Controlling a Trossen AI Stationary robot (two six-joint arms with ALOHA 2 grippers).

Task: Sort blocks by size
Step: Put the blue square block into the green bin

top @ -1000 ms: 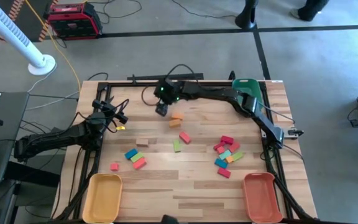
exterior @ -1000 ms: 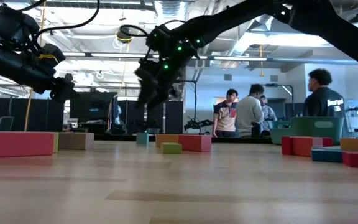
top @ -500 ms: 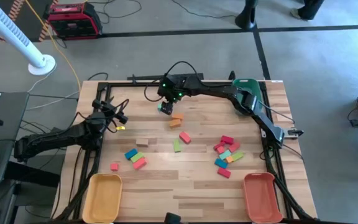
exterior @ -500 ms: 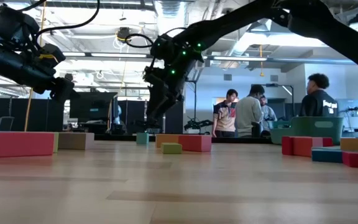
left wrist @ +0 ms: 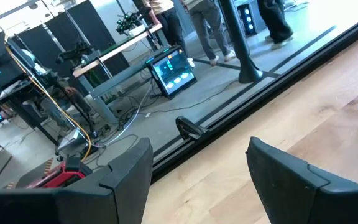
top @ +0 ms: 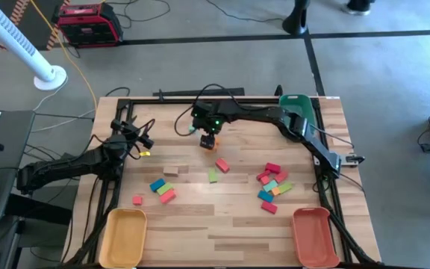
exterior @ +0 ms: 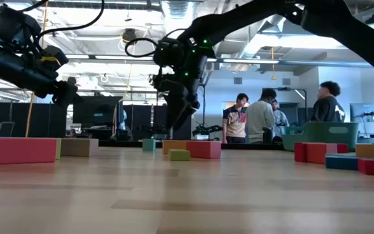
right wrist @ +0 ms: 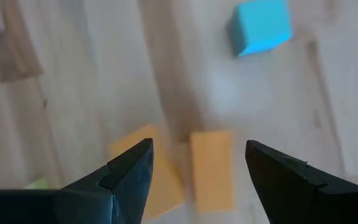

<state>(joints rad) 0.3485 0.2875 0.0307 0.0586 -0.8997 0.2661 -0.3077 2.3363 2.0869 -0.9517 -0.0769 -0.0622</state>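
Since a second ago the right arm has swung its gripper (top: pixel 209 137) across the far middle of the desk (top: pixel 222 224), from beside the blocks to directly above the orange pair; the left arm has not shifted.

Going left to right: the left gripper (left wrist: pixel 197 168) waits above the left part of the desk, jaws partly apart and empty, pointed toward the far rail. Near it lie a red cube (top: pixel 137 200), a teal, green and red trio (top: pixel 161 188) and a tan bar (top: pixel 171 170).

In the middle, the right gripper's jaws stand wide open with nothing between them. Its wrist view shows two orange blocks (right wrist: pixel 211 168) lying close together under the jaws, with a small teal cube (right wrist: pixel 261 26) just beyond them.

Further right sit a red block (top: pixel 222 165), a green one (top: pixel 212 175) and the mixed cluster (top: pixel 272 187).

The main risk, as I judge it, is that the wide jaws come down astride both orange blocks, pinching two at once or knocking one aside. A skewed grip could also let the block twist and drop on the way to a tray (top: pixel 312 235).
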